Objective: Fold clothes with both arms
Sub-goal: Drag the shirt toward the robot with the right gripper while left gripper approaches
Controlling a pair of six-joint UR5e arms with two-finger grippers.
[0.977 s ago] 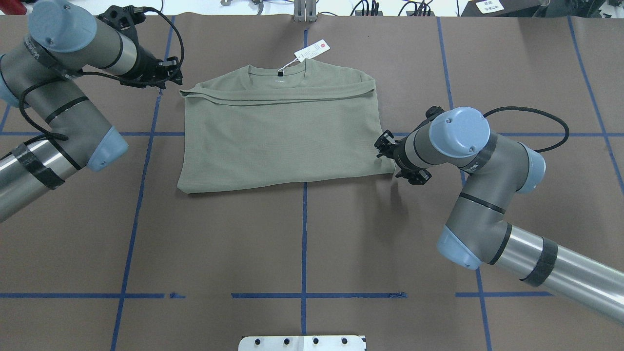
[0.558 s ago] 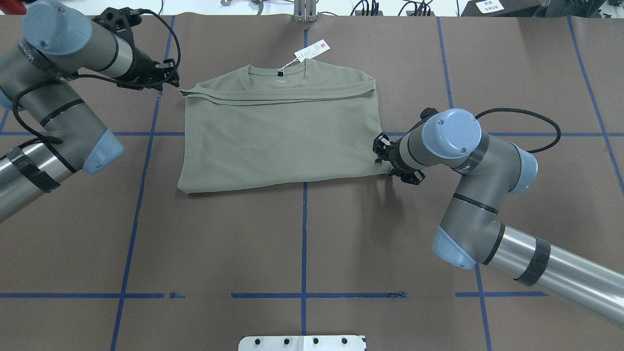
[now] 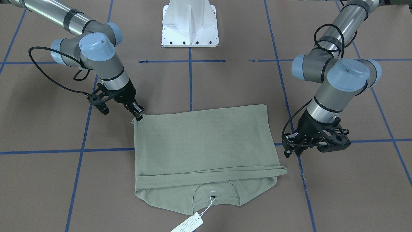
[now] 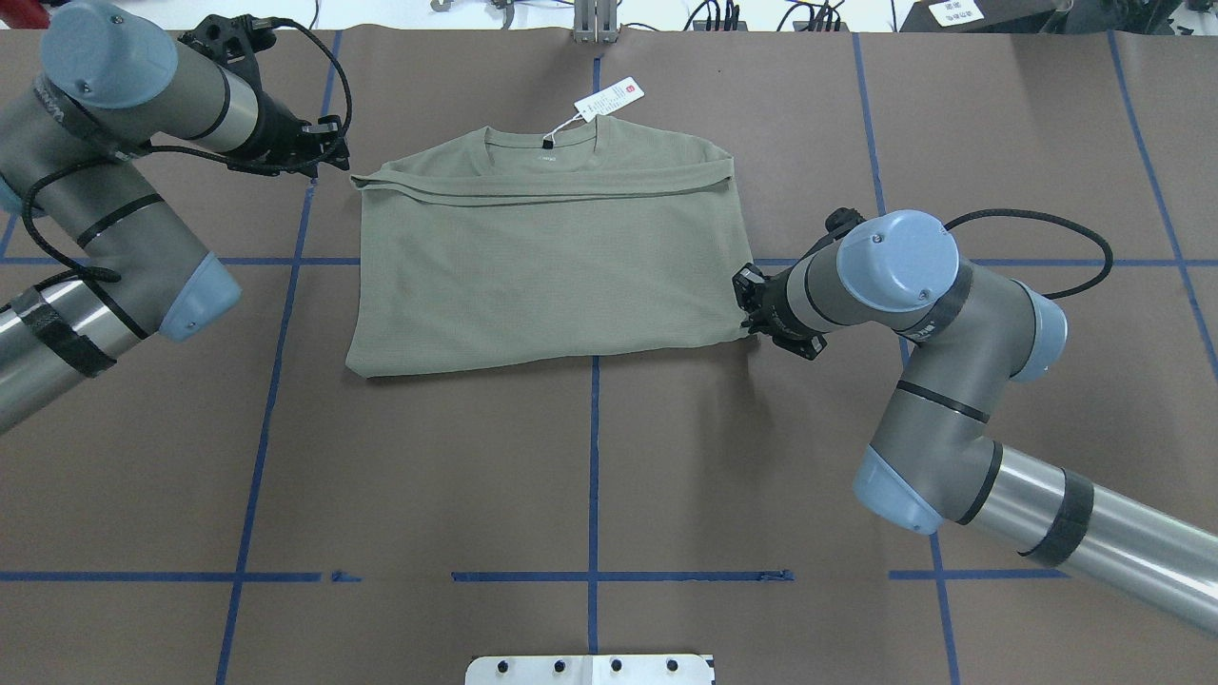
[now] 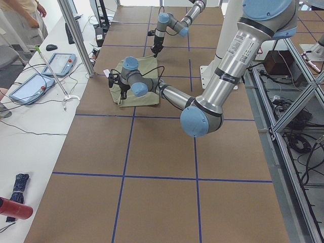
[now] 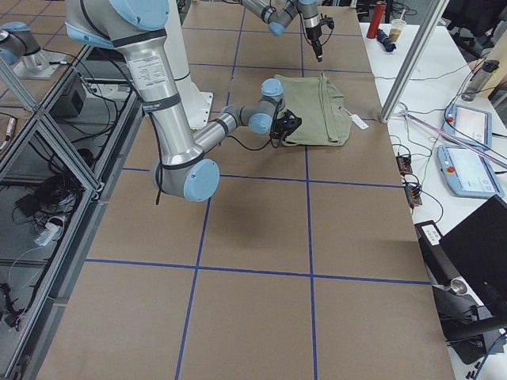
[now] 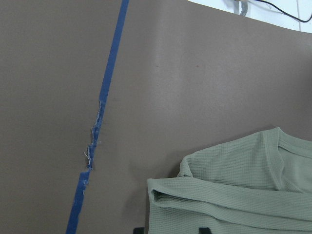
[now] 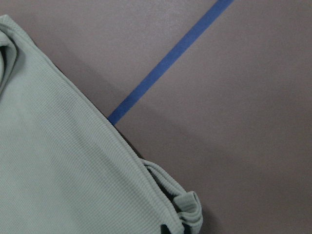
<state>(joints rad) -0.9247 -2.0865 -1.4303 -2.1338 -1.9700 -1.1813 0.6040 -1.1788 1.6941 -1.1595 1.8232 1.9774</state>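
Desk (image 4: 428,476) is covered in brown sheeting and marked off with a grid of blue tape (image 4: 593,476), which is frayed at one point in the left wrist view. A white pedestal (image 3: 190,24) stands at the desk's edge. The adjoining white bench (image 5: 30,152) carries a tablet (image 5: 58,64), a second tablet (image 5: 29,87), a mouse (image 5: 50,47), a folded umbrella (image 5: 18,190) and a red bottle (image 5: 14,208).

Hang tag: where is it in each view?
Front-facing: hang tag bottom centre.
Overhead: tag top centre.
Exterior left: tag tiny, left of shirt.
Exterior right: tag right of shirt.
Left wrist: not in it.
Right wrist: not in it.
Landmark: shirt collar, beside the tag.
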